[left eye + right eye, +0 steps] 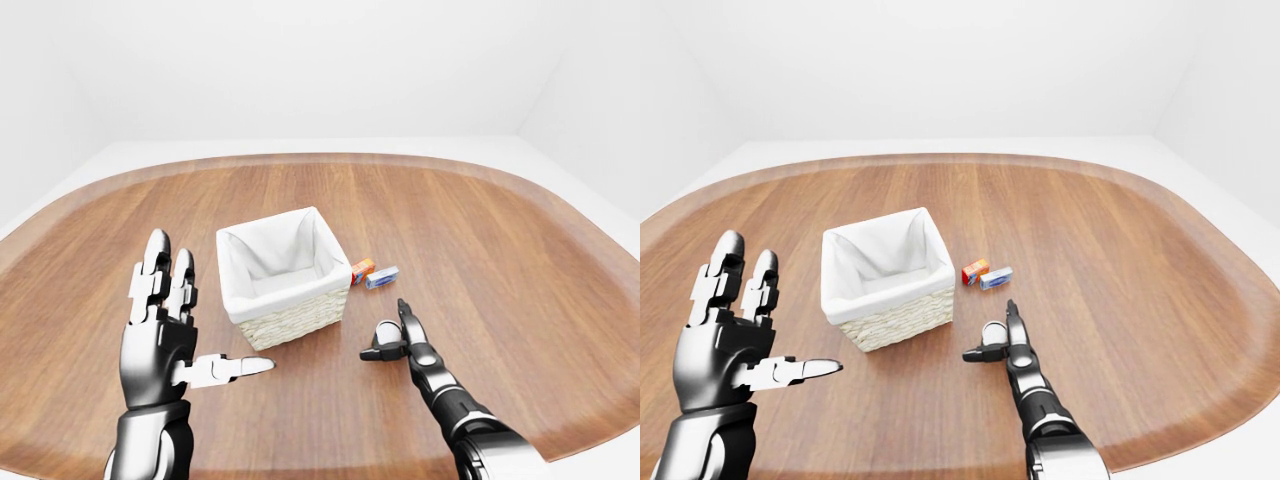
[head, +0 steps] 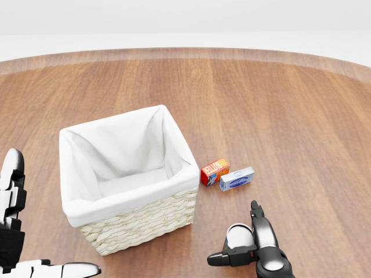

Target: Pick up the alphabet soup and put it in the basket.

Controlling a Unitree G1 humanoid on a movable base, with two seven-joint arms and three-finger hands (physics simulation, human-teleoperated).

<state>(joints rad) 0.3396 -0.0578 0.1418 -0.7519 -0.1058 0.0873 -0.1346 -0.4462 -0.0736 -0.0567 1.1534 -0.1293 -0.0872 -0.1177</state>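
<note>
The right hand [image 2: 246,250] stands open against the alphabet soup [image 2: 237,234] on the wooden table [image 2: 301,116], right of the wicker basket [image 2: 128,168] in the head view, while the left hand [image 1: 165,325] hangs spread, left of the basket

The right hand [image 2: 246,246] covers most of the alphabet soup [image 2: 238,234] in the head view, leaving only its pale top, and the bottom edge cuts the wrist. The left hand [image 2: 11,231] is clipped at the lower left corner. Print on the orange box [image 2: 214,171] and blue box [image 2: 236,179] is too small to read.
</note>
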